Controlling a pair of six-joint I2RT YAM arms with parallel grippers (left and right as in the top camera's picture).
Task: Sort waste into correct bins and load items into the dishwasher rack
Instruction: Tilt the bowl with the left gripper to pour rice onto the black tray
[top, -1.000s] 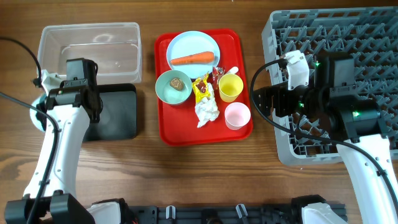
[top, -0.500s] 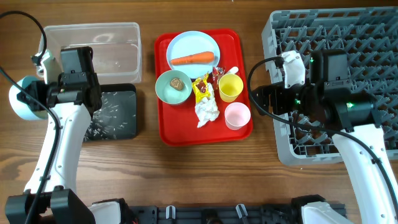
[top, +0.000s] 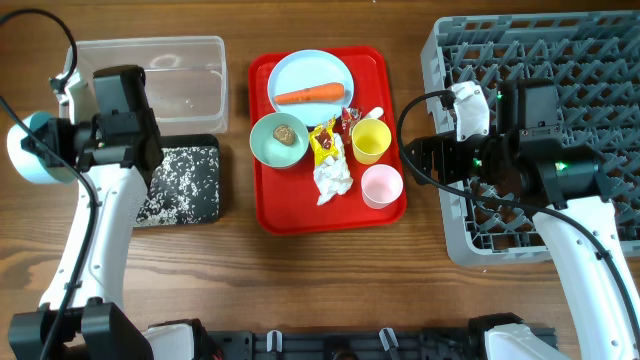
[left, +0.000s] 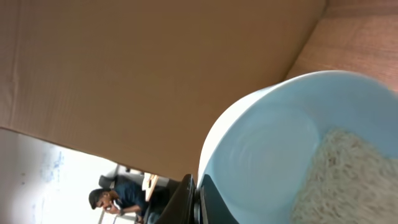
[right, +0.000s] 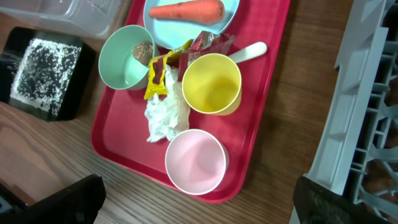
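Sorting has barely begun. The left tool is clenched on the rim of a light blue bowl, held tipped over the counter, toward its left edge; the wrist view shows rice clinging inside it, while a scatter of grains already lies in the black tray near that left edge. The clear tub behind it, toward the far left corner, looks empty. Everything else waits on the red tray in the middle of the counter: the plate with the carrot, the second bowl with its brown lump, the wrappers, the tissue, the yellow cup, the pink cup and the spoon. The right tool hangs released — jaws wide, grasping nothing — between the red tray and the rack at the right edge. No dish shows in the rack, so by my reckoning nearly all the sorting and all the loading remain.
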